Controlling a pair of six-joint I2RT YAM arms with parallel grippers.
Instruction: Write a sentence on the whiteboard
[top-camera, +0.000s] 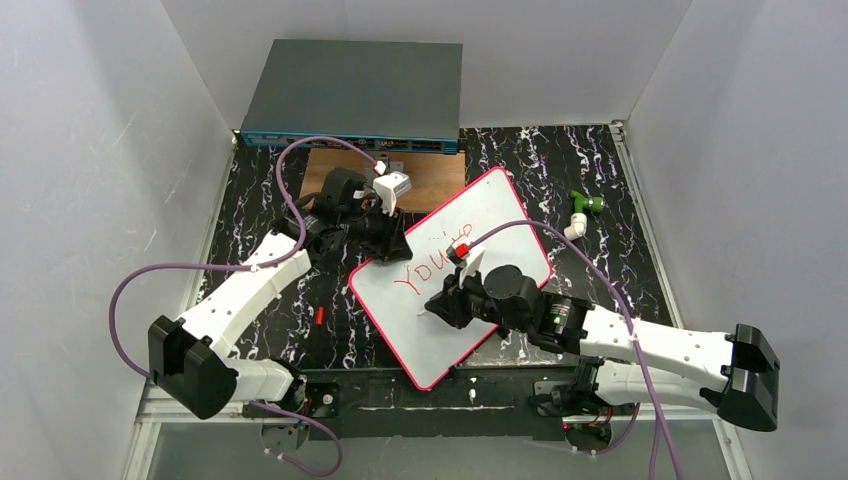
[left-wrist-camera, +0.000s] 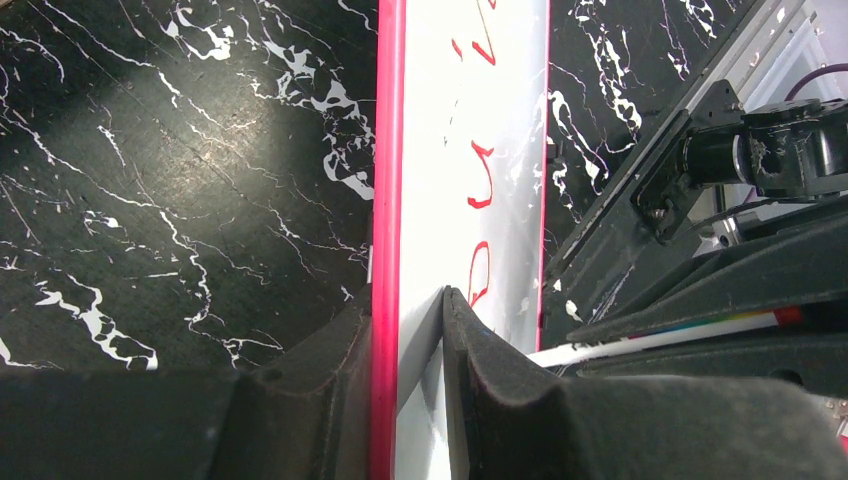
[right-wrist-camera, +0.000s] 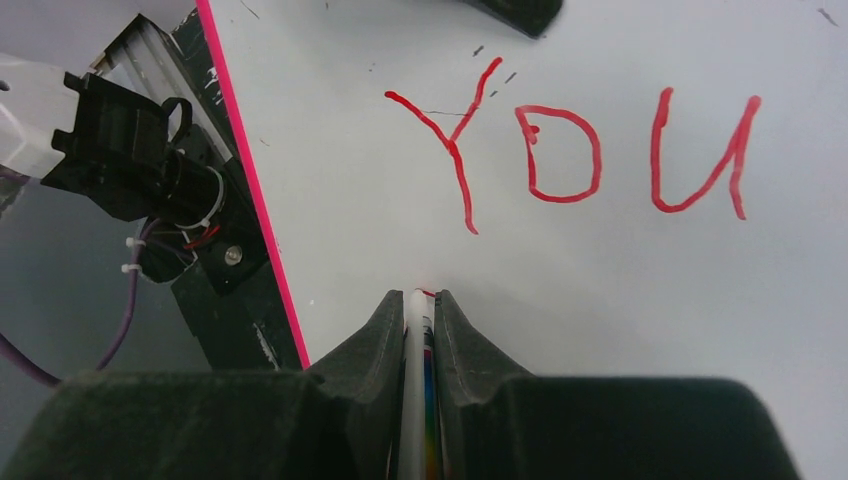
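Whiteboard (top-camera: 430, 335) sits mid-tabletop (top-camera: 600, 280), turned diagonally. One corner reaches the near edge between the two arm bases and the opposite corner points at the far right. Red lettering "YOU" (right-wrist-camera: 570, 155) is on its far half.

Left gripper (left-wrist-camera: 405, 310) is nearly closed, clamping the whiteboard's pink-red rim on the far-left side. One finger is on the white face and the other on the outside of the rim (both pads pressed against it in the left wrist view).

Right gripper (right-wrist-camera: 418, 310) is over the board's middle, jaws closed tight on a marker (right-wrist-camera: 415, 400). This has a white barrel with a coloured stripe, running straight out between the fingers. Its tip is down at the white surface just below the "Y"; actual contact can't be confirmed.

At the far edge is a grey network switch (top-camera: 355, 95), with a brown wooden board (top-camera: 435, 172) just in front of it, partly under the left arm. A green fitting (top-camera: 583, 203) and a white fitting (top-camera: 575, 228) lie near the far right corner, off the whiteboard. A small red item (top-camera: 320, 315) is on the tabletop left of the board, too small to identify.
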